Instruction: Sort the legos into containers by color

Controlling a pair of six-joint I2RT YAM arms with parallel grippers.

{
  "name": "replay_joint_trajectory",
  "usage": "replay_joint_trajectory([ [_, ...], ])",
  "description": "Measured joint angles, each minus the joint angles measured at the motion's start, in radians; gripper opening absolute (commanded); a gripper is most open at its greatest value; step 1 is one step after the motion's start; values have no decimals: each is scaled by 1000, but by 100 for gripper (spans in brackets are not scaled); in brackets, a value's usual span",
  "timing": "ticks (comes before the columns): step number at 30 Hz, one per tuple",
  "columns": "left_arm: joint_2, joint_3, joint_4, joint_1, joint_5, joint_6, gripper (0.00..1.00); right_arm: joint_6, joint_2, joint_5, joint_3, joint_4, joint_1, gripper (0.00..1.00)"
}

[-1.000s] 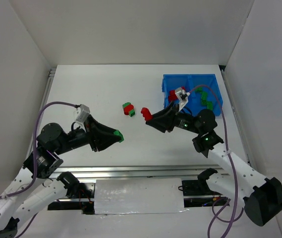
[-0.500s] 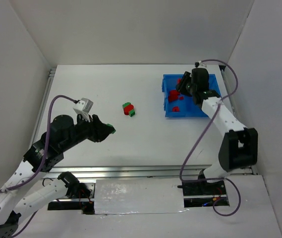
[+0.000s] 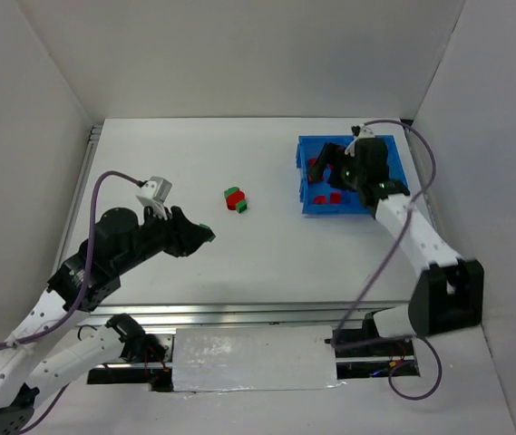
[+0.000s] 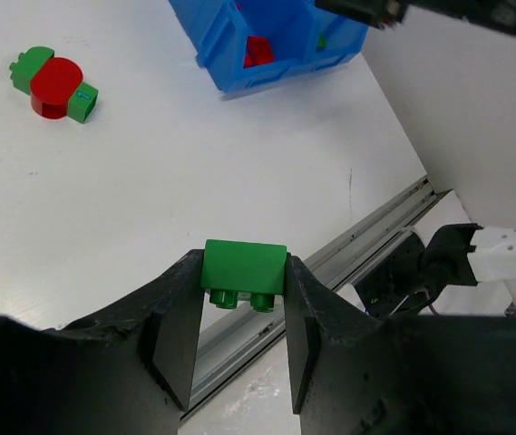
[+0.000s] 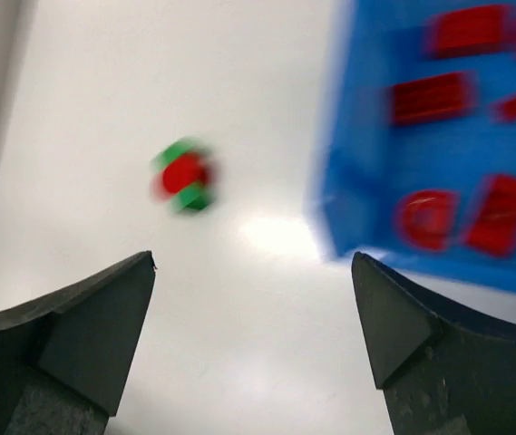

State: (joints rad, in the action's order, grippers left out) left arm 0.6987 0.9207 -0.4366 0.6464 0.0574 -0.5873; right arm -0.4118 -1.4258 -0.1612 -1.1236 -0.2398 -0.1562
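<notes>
Nearest you, the left gripper [image 4: 242, 276] is clamped on a green brick [image 4: 244, 268], held by its two flat side walls with the studs pointing down, above the near left part of the table [image 3: 149, 154]. That is the right hold for a piece like this. It looks light, rigid and smooth-sided, so it probably slips or twists if you pinch a corner or the studs. Keep the pads square on opposite faces.

Further out, mid-table, sits a small cluster [image 3: 236, 199] of one round red piece between two green ones. You cannot tell from here whether they are pressed together or merely touching. If they are joined, expect the whole clump to lift at once. Take it low across the flat sides.

Farthest, at the right rear, is the blue bin [image 3: 339, 210]. Red bricks [image 3: 328, 197] lie in its left compartment, while the arm hides most of the right one. The right gripper [image 5: 253, 299] hangs over the bin with its jaws spread wide and nothing between them. Your green brick likely belongs in that hidden right compartment.
</notes>
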Motion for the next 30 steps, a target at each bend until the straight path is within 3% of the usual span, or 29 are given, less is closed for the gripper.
replay_joint_trajectory([
  [3,39,5,8,0,6,-72,0,41,290,-123,223,143,-135,100],
  [6,107,46,-10,-2,20,-179,0,120,544,-211,420,337,-418,100],
  [9,172,74,-20,-5,38,-291,0,151,654,-201,523,470,-605,98],
  [16,182,3,31,-8,90,-551,0,195,524,69,491,529,-840,94],
  [23,173,-18,64,-11,93,-647,0,189,403,203,416,525,-877,89],
  [26,174,-18,75,-12,101,-654,0,183,387,208,415,546,-882,82],
  [30,175,-19,100,-13,124,-670,0,175,344,206,387,555,-882,59],
])
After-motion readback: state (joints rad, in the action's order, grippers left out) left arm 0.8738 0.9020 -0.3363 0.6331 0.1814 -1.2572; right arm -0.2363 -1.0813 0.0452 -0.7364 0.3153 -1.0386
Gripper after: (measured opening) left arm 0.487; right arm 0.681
